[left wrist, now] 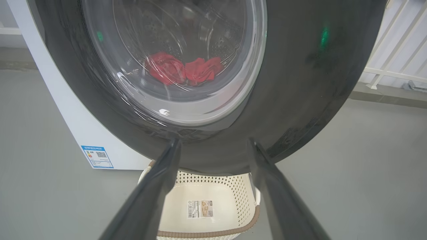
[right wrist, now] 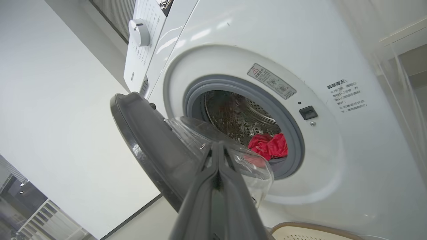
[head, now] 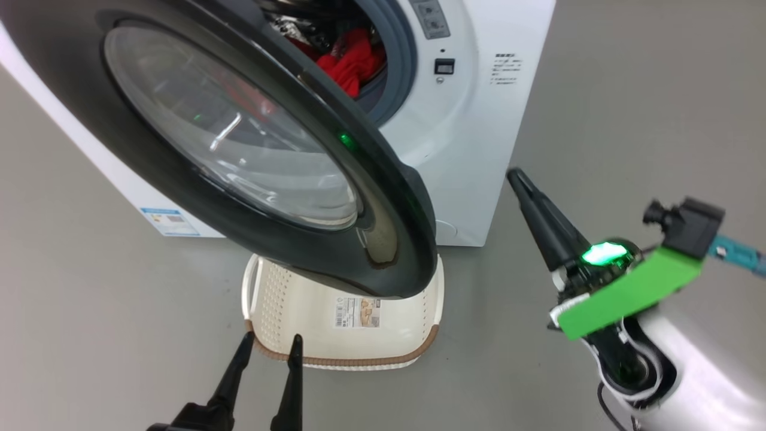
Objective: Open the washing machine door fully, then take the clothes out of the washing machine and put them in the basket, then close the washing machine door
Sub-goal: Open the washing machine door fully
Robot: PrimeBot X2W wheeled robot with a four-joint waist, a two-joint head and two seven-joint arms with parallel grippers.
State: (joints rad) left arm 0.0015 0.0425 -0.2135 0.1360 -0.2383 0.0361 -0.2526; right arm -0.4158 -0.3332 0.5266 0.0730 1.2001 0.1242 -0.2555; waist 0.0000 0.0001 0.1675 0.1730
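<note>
The door-opening step looks to be in hand. The left gripper (head: pixel 269 356), fingers spread and holding nothing, hangs over the grey floor (head: pixel 90 299) at the near rim of the basket (head: pixel 272 293), pointing toward the washing machine door (head: pixel 239 137), which stands only part-way open. The door is a wide glossy black ring round a bulging clear glass bowl, and its lower edge overhangs the basket, a cream perforated plastic tub with a brown woven-look rim. The clothes (head: pixel 353 63), soft crumpled red, lie in the perforated steel drum of the white washing machine (head: pixel 473 149), behind its grey rubber ring. The right gripper (head: pixel 519 179), fingers pressed together on nothing, hangs apart on the right. Next, I judge, the door needs swinging wider on its hinge.
</note>
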